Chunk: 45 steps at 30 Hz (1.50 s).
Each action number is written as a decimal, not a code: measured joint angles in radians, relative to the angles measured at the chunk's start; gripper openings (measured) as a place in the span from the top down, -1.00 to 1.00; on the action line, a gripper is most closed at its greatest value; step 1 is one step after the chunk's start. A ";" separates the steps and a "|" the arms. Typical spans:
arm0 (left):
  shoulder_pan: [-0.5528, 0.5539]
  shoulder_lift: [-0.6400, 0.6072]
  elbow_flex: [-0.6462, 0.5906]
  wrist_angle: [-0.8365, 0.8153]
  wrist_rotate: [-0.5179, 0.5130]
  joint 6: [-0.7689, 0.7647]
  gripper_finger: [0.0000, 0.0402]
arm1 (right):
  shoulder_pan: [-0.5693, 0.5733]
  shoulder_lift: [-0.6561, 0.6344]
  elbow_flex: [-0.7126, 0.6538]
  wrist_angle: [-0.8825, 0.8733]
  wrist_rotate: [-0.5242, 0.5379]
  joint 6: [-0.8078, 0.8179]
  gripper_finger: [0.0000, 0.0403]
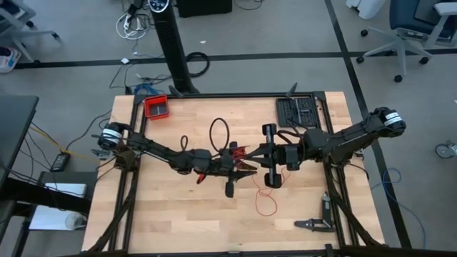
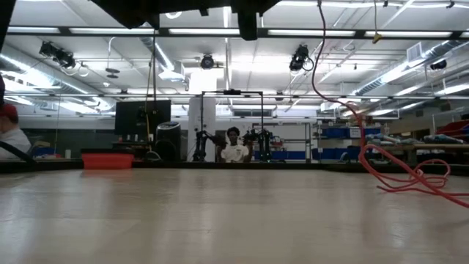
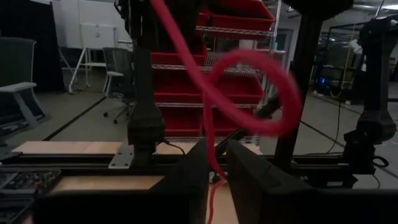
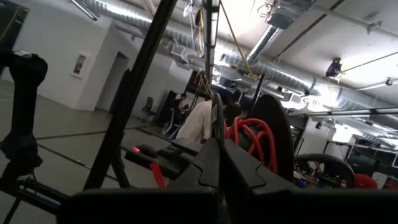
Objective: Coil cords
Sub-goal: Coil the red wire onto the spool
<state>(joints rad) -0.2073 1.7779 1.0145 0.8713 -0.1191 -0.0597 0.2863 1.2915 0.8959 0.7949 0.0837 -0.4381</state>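
High view puts both arms meeting at the middle of your table point(image 1: 178, 214). Your left tool point(image 1: 243, 170) reaches in from nine o'clock, your right tool point(image 1: 251, 157) from three o'clock, and the two sit almost tip to tip.

You can see the cord point(image 1: 265, 203) bunched in red loops between the tools, with a loose strand trailing toward five o'clock and lying on the wood. From table height it hangs down from above and piles in loops at the three o'clock side.

Your left wrist camera shows the left tool's fingers point(image 3: 186, 180) a narrow gap apart with the cord running down between them; you cannot tell whether they pinch it. Your right tool's fingers point(image 4: 208, 168) are pressed together, red loops just beyond them; what they hold you cannot tell.

A red tray point(image 1: 156, 107) sits near eleven o'clock.
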 joint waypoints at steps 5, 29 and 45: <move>0.001 0.000 0.000 -0.027 0.040 0.000 0.97 | 0.000 0.000 0.000 -0.005 0.009 0.000 0.99; 0.043 -0.009 -0.001 -0.232 0.118 0.028 0.99 | 0.054 -0.022 0.000 -0.022 0.108 -0.049 0.99; 0.095 -0.146 -0.001 -0.535 0.231 0.043 1.00 | 0.356 -0.061 0.001 -0.113 0.741 -0.206 0.99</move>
<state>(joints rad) -0.1123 1.6321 1.0138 0.3365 0.1115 -0.0166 0.6419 1.2303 0.8970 0.6817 0.8243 -0.6442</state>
